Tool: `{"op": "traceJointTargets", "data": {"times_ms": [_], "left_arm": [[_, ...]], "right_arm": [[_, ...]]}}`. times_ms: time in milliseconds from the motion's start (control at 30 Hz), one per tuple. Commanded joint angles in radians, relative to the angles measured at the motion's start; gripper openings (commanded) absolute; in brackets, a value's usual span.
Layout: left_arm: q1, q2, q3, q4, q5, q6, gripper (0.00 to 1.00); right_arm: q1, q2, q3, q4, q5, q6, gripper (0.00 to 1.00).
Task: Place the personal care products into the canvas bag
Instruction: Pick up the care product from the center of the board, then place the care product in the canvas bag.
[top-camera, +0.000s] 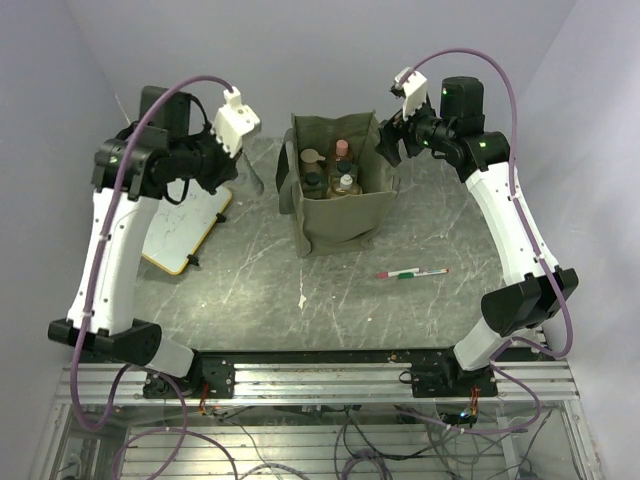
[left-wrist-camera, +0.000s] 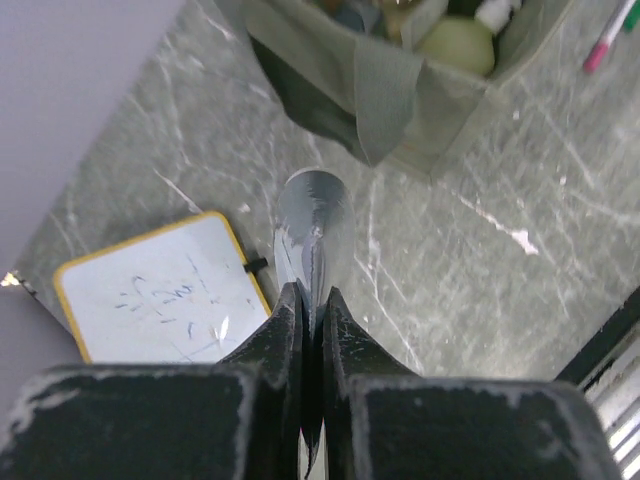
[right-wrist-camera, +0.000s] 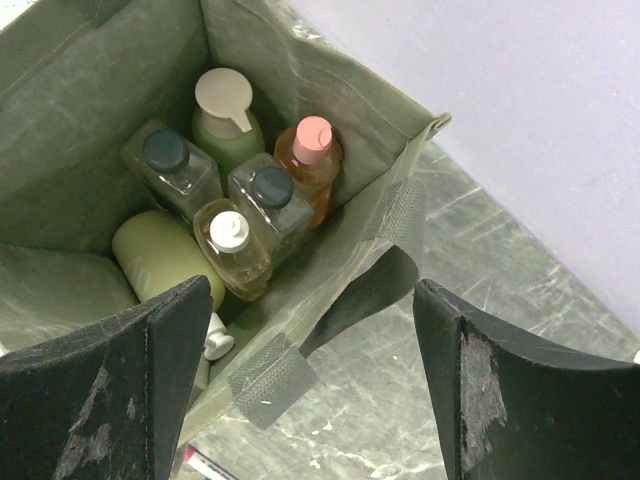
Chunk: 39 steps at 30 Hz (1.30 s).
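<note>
The olive canvas bag (top-camera: 338, 222) stands open at the table's middle back and holds several personal care products. In the right wrist view these are a green bottle with a beige cap (right-wrist-camera: 226, 118), a slim orange bottle (right-wrist-camera: 311, 158), clear square bottles with dark caps (right-wrist-camera: 270, 200), an amber bottle with a white cap (right-wrist-camera: 232, 248) and a yellow-green bottle (right-wrist-camera: 158, 262) lying down. My left gripper (left-wrist-camera: 312, 296) is shut on a grey tube (left-wrist-camera: 316, 232), held above the table left of the bag. My right gripper (right-wrist-camera: 315, 330) is open and empty over the bag's right rim and handle (right-wrist-camera: 370, 290).
A yellow-framed whiteboard (top-camera: 186, 234) lies on the table under the left arm; it also shows in the left wrist view (left-wrist-camera: 165, 292). A red-and-white pen (top-camera: 412, 272) and a green-and-white pen lie right of the bag's front. Grey walls close in the back and sides.
</note>
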Motion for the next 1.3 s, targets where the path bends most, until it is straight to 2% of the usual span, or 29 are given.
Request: {"op": "traceJointTargets", "data": {"times_ms": [0, 333, 400, 500, 600, 800, 1033, 1267], "left_arm": [[0.008, -0.047, 0.146, 0.102, 0.073, -0.115, 0.07], [-0.004, 0.082, 0.397, 0.273, 0.25, -0.301, 0.07], [-0.037, 0.121, 0.427, 0.293, 0.246, -0.308, 0.07], [-0.145, 0.174, 0.456, 0.283, 0.184, -0.263, 0.07], [-0.24, 0.225, 0.462, 0.281, 0.157, -0.24, 0.07], [-0.313, 0.305, 0.417, 0.297, 0.141, -0.264, 0.07], [-0.34, 0.378, 0.4, 0.198, 0.124, -0.255, 0.07], [-0.352, 0.426, 0.367, 0.158, 0.221, -0.28, 0.07]], "right_arm": [[-0.011, 0.002, 0.005, 0.036, -0.002, 0.039, 0.82], [-0.029, -0.006, 0.0, 0.05, 0.023, 0.059, 0.82], [-0.036, -0.011, -0.004, 0.05, 0.023, 0.061, 0.82], [-0.045, -0.02, -0.016, 0.051, 0.023, 0.059, 0.82], [-0.061, -0.032, -0.032, 0.051, 0.021, 0.059, 0.82], [-0.093, -0.066, -0.071, 0.047, 0.014, 0.052, 0.82], [-0.131, -0.088, -0.127, 0.05, -0.01, 0.061, 0.82], [-0.145, -0.094, -0.167, 0.051, -0.025, 0.061, 0.82]]}}
